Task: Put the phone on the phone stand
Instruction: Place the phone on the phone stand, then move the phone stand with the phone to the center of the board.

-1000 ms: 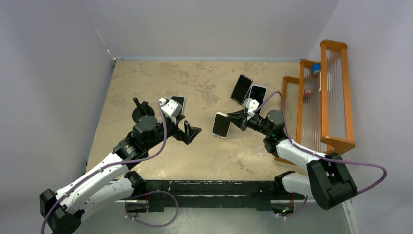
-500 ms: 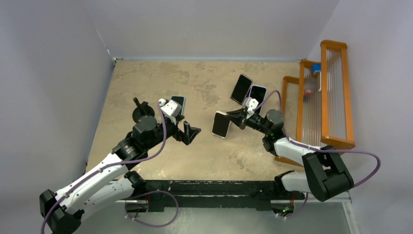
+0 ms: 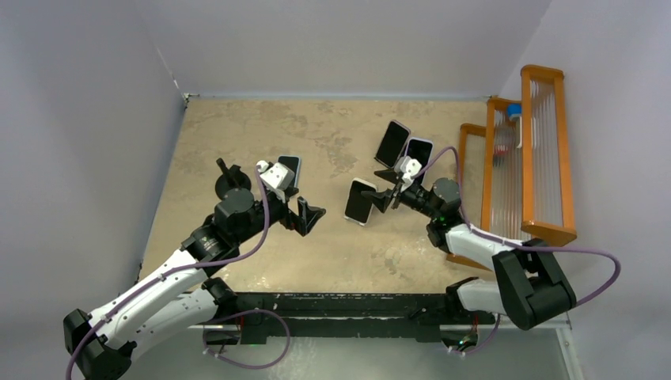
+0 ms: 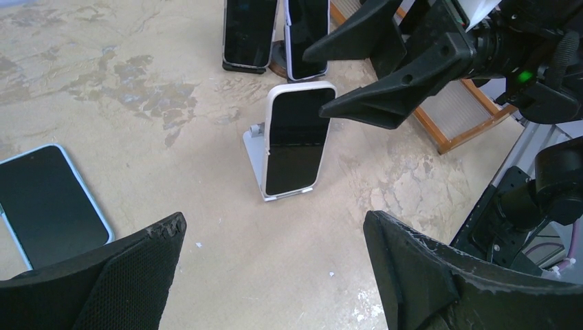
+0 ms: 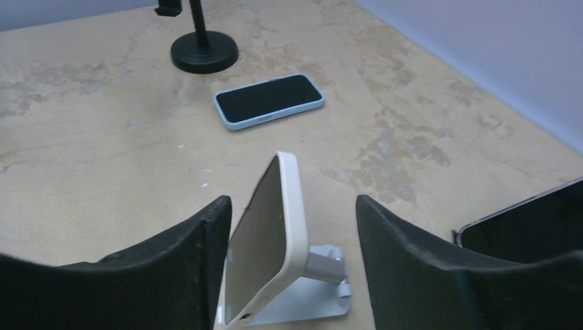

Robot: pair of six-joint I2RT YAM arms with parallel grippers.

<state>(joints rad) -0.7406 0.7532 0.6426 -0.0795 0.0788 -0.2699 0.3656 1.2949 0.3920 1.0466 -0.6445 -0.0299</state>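
Release step, by my reading: the phone [image 5: 265,240], in a white case, is leaning screen-up on the small silver stand [image 5: 323,271] near the middle of the counter [image 3: 237,134], a little toward its right edge, with its lower edge sitting in the stand's lip. The right fingers [image 5: 172,268] are standing spread on either side of the phone's upper end, not pinching it. There is a clear gap on one side. On the other the finger is lying close to the screen, and I cannot tell whether it is touching. The left fingers [image 4: 110,282] are hanging wide apart and holding nothing, over the counter left of the middle and facing the stand. A blue-cased phone [image 5: 268,101] is lying flat toward the left edge, beside a black round-footed post [image 5: 204,51]. Two more phones [image 4: 247,31] are propped together toward the far right corner, near an orange rack [image 3: 526,158] along the right edge. Next move, as I judge it: the right arm is needing to draw straight back and up without clipping the phone's top, since a nudge could be tipping it off the stand. All screens are showing dark. No brand, label or writing is readable anywhere.
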